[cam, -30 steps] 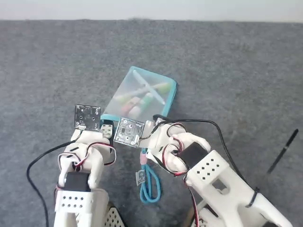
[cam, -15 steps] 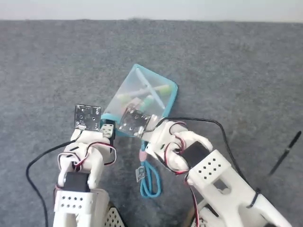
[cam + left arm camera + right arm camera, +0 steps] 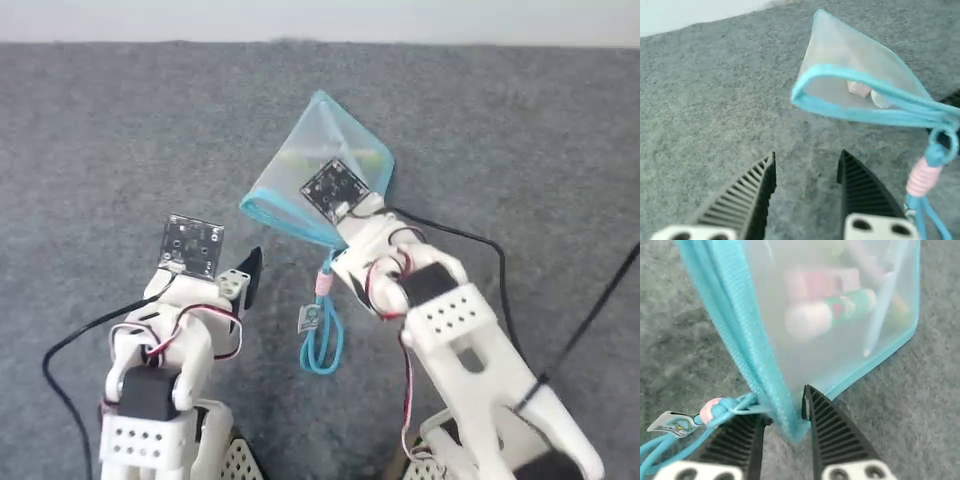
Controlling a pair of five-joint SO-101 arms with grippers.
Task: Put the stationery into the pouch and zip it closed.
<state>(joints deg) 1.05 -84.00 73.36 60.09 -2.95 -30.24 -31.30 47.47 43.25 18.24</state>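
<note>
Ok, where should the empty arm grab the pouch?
Likely the free end of the teal zipper edge of the pouch, opposite the corner pinched by the right gripper. That thick band juts toward the left gripper, whose jaws stand open, so come in from that side, closing across the band.

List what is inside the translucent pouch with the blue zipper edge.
Through the translucent blue-edged pouch show a pink block, a white-and-green marker and a thin pale pen. The frosted wall blurs them, and anything lying behind them is hidden.
</note>
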